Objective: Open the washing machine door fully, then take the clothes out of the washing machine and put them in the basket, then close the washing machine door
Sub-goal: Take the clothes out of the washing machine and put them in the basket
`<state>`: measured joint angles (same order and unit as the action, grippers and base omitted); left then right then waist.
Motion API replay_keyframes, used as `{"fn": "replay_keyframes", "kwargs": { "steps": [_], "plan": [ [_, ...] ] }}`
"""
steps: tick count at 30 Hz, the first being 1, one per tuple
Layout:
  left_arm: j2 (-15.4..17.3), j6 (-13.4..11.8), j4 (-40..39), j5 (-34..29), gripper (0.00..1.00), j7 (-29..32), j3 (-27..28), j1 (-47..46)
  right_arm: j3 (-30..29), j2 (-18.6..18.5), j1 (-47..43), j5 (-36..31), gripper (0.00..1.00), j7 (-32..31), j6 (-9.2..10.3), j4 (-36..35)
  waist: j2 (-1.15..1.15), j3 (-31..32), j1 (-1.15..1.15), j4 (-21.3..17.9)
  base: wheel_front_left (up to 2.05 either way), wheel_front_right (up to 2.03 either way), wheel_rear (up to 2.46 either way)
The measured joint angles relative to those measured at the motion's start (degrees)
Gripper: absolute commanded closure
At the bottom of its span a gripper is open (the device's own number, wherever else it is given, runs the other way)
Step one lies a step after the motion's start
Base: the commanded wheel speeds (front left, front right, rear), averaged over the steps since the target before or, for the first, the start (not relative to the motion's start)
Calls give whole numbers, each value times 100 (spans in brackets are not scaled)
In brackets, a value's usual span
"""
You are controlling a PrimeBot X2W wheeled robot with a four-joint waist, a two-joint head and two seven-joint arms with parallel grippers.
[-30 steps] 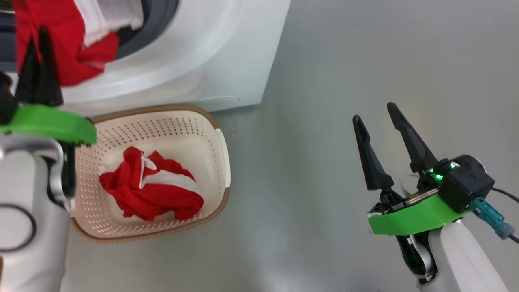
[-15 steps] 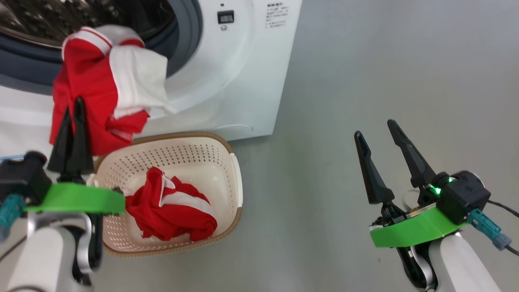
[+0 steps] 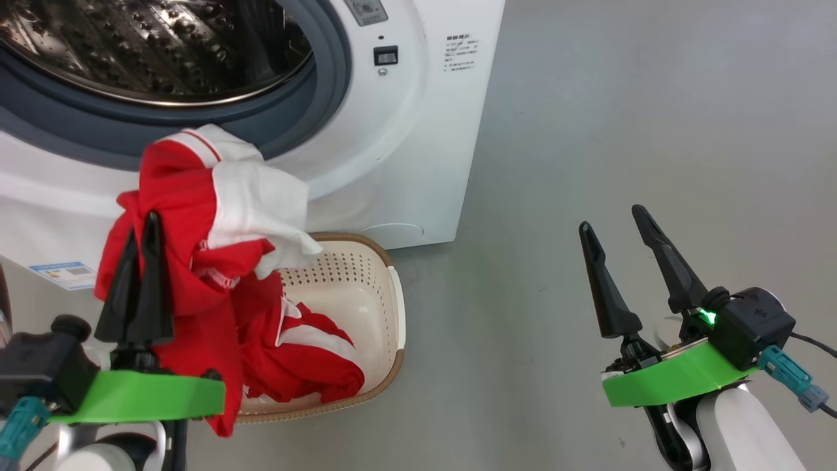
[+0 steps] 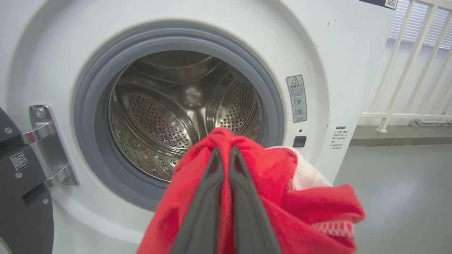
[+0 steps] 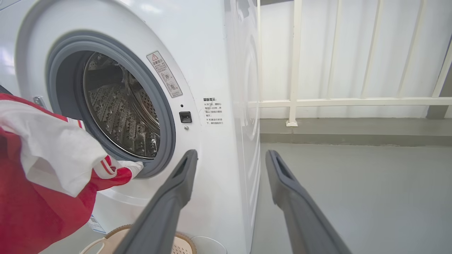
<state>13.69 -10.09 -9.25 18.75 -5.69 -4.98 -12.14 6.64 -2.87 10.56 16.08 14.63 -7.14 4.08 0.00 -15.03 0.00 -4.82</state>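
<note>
The washing machine (image 3: 405, 131) stands with its drum (image 4: 169, 116) showing no clothes inside. The washing machine door (image 4: 17, 211) hangs swung open on its hinge at the left edge of the left wrist view. My left gripper (image 3: 140, 226) is shut on a red and white garment (image 3: 196, 216), which hangs in front of the machine over the left part of the basket (image 3: 386, 288). My left gripper (image 4: 224, 150) pinches that garment (image 4: 268, 169) by a fold. Another red garment (image 3: 307, 360) lies in the basket. My right gripper (image 3: 611, 218) is open over bare floor, far right of the basket.
Grey floor stretches to the right of the machine. A white railing (image 5: 293, 102) and a low step run behind it. A blue-bordered label (image 3: 65, 273) sits low on the machine's front. The basket's rim (image 5: 116, 234) lies close against the machine's base.
The head camera has shifted, showing more of the drum. My left gripper has drawn the garment away from the drum mouth and up over the basket. The right gripper has stayed open and still.
</note>
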Motion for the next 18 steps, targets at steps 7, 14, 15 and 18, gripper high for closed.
{"fn": "replay_keyframes", "kwargs": {
  "steps": [7, 14, 15, 18],
  "plan": [
    [-89, 2, 447, 127, 100, 4, -63, 38, 30, 1, 1, 0, 0, 0, 0, -15, 0, -90, 0, -11, 0, 0, 0],
    [-282, 158, 1549, 355, 100, -57, -216, -232, 83, 0, 25, 0, 0, 0, 0, -13, 0, -254, 0, -84, 0, 0, 0],
    [-313, 179, 1718, 361, 100, -102, -229, -315, 88, -1, 25, 1, 0, 0, 0, -14, 0, -277, 0, -99, 0, 0, 0],
    [-374, 288, 2308, 426, 100, -201, -237, -575, 102, 0, 30, 5, 0, 0, 0, -19, 0, -350, 0, -141, 0, 0, 0]
  ]
}}
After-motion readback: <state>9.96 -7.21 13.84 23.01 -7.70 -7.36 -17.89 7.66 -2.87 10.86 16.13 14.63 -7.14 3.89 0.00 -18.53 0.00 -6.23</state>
